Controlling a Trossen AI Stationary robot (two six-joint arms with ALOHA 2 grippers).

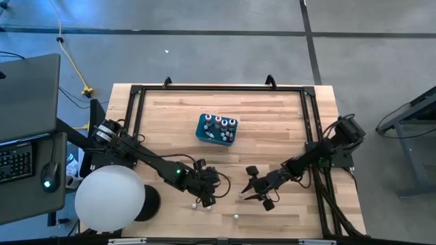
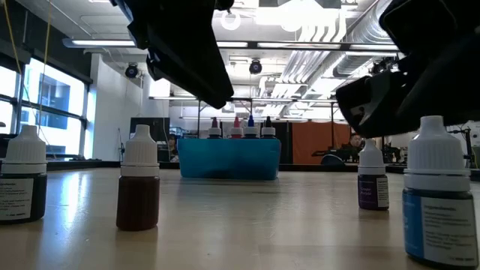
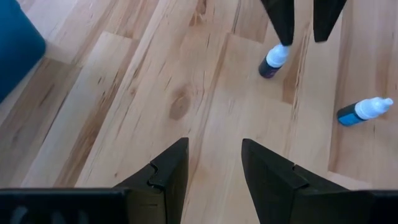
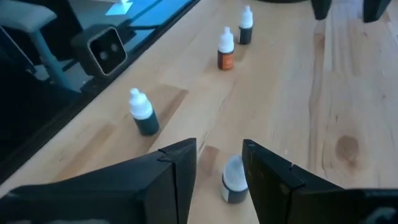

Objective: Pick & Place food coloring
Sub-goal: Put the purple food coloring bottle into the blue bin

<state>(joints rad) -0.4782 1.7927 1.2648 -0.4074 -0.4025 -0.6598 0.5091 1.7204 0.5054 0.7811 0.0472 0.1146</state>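
High view: I see the teal box (image 1: 216,129) at centre holding some food coloring (image 1: 218,123), with loose bottles at lower centre awaiting pickup. Left wrist: left gripper (image 3: 214,163), jaws open, empty. Right wrist: right gripper (image 4: 219,165), jaws open, straddling a bottle (image 4: 233,180).

No legible text. Printed labels present on the food coloring bottles (image 2: 440,201) in the low view, but the lettering is too small to read. No brands, numbers or signs discernible.
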